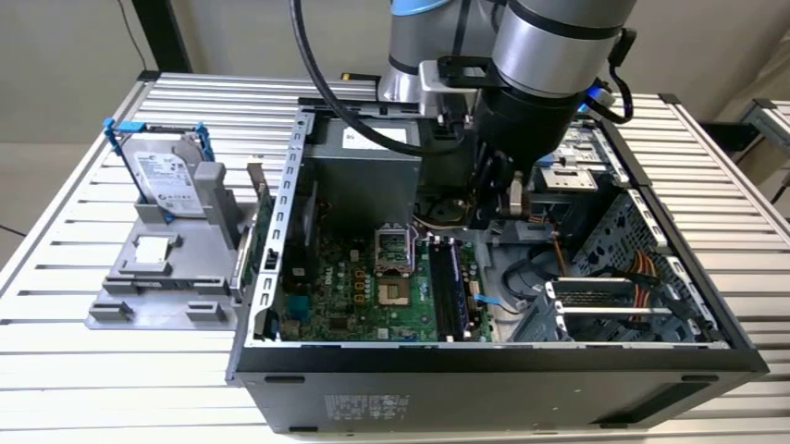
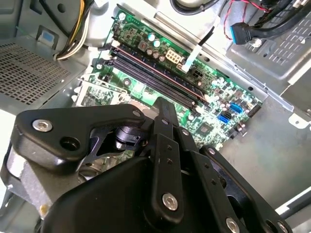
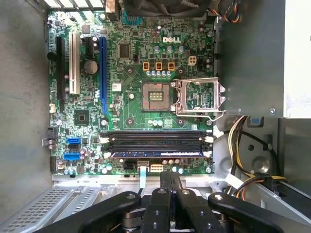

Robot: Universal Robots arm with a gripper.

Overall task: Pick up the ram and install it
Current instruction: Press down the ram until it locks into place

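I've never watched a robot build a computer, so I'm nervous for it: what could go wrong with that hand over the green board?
1. The ram lies in the slot nearest the hand. Whether both ends are latched cannot be told, so it might sit crooked.
2. The hand's fingers are shut, well above the motherboard. A sideways slip lower down could scrape small parts or the open processor socket.
3. Loose cables beside the slots could snag the arm.

Ribbed metal table [image 1: 74,240]; matt black plastic pincer [image 3: 170,182].
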